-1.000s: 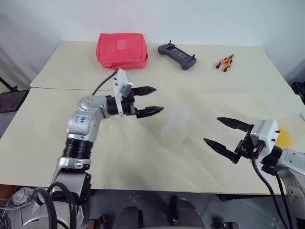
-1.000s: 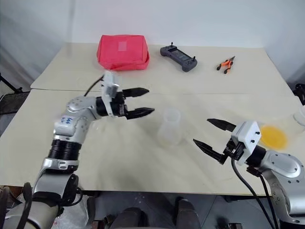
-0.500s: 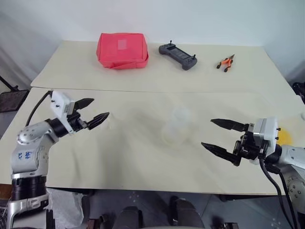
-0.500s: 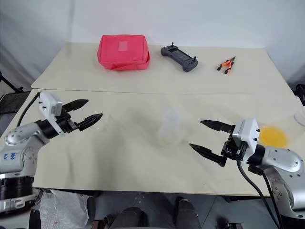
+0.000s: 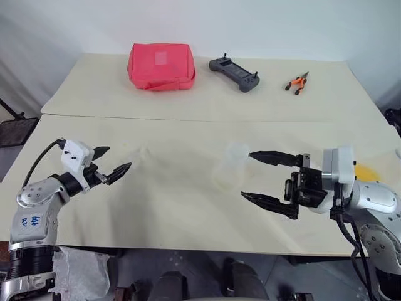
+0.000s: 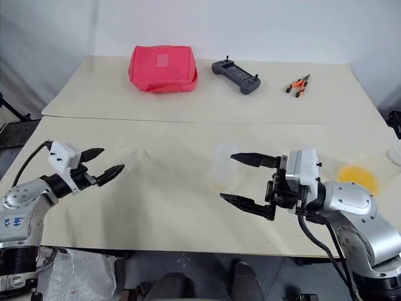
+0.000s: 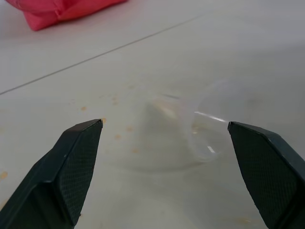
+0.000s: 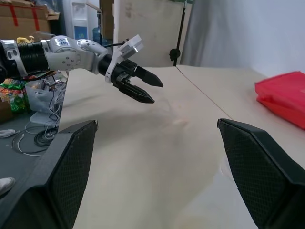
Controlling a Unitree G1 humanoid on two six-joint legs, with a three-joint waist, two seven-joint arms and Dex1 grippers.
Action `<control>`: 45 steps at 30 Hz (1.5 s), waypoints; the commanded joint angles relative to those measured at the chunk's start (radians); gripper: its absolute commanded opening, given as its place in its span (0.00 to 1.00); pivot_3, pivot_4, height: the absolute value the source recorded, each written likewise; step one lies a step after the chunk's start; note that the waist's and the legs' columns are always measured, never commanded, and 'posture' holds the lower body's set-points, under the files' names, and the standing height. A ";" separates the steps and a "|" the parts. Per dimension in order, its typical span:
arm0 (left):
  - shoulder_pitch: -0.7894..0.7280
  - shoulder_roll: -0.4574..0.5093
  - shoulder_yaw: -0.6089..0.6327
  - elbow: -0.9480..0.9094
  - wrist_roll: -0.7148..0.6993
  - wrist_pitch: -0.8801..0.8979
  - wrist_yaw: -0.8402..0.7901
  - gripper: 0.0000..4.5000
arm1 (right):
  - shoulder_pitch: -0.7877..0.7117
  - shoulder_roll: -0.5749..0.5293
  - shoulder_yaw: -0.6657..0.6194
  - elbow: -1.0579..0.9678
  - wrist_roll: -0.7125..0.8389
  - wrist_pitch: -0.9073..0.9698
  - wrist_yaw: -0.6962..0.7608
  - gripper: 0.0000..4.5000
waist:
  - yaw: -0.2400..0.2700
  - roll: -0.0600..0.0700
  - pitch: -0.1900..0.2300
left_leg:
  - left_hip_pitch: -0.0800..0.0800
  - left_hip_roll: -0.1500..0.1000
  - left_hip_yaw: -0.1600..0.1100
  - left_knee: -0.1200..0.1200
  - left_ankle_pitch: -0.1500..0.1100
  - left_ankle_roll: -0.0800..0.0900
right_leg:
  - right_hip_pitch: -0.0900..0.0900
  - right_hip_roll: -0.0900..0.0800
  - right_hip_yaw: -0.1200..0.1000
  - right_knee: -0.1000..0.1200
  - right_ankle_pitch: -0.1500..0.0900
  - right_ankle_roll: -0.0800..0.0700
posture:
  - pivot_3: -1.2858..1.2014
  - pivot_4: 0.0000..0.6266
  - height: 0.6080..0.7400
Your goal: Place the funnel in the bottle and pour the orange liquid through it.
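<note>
Black fingers spread wide and empty, the right gripper [image 5: 270,177] reaches leftward above the table, just short of the translucent bottle [image 5: 230,167] standing beside its fingertips. Well apart at the left, the left gripper [image 5: 111,165], also open and empty, points at the clear funnel [image 7: 190,129] lying on its side. Orange liquid [image 6: 357,178] glows beyond the right arm.

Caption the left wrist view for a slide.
Open left gripper facing a small clear plastic funnel lying on its side on the cream table.
</note>
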 commanded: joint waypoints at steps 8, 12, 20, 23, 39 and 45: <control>-0.187 0.045 -0.063 0.270 0.038 -0.136 -0.108 0.51 | 0.053 -0.017 -0.081 0.016 -0.036 -0.056 0.015 0.94 | -0.003 0.000 0.000 | -0.001 -0.004 0.003 0.000 0.000 0.000 | -0.001 0.000 -0.001 0.000 0.000 0.000 | 0.52 0.24 1.00; -0.212 0.055 -0.077 0.276 0.035 -0.110 -0.150 0.23 | 0.089 -0.022 -0.106 0.013 -0.036 -0.068 0.027 0.94 | -0.002 0.000 0.000 | -0.001 -0.004 0.003 0.000 0.000 0.000 | -0.001 0.000 -0.001 0.001 0.000 0.000 | 0.52 0.24 1.00; -0.274 0.070 -0.081 0.195 -0.017 0.035 -0.212 0.01 | 0.095 -0.023 -0.119 0.028 -0.066 -0.085 0.011 0.94 | -0.002 0.000 0.000 | -0.001 -0.003 0.003 0.001 0.000 0.000 | -0.001 0.000 -0.001 0.001 0.000 0.000 | 0.52 0.24 1.00; -0.290 0.072 -0.083 0.136 -0.049 0.095 -0.241 0.01 | 0.080 -0.026 -0.118 0.041 -0.077 -0.088 0.001 0.94 | -0.002 0.000 0.000 | -0.002 -0.004 0.003 0.001 0.000 0.000 | -0.001 0.000 -0.001 0.001 0.000 0.000 | 0.52 0.24 1.00; -0.646 0.041 -0.196 -0.116 -0.313 0.655 -0.298 0.01 | 0.062 -0.089 -0.214 0.117 -0.106 -0.100 0.022 0.94 | -0.001 -0.002 0.001 | -0.003 -0.004 0.003 0.003 0.000 0.001 | -0.001 0.001 0.000 0.002 0.000 0.001 | 0.52 0.24 1.00; -0.811 0.033 -0.301 -0.069 -0.327 0.881 -0.298 0.01 | 0.074 -0.069 -0.206 0.092 -0.119 -0.103 -0.009 0.94 | -0.003 -0.002 0.001 | -0.002 -0.004 0.003 0.003 0.000 0.001 | -0.001 0.001 0.002 0.002 0.000 0.001 | 0.52 0.24 1.00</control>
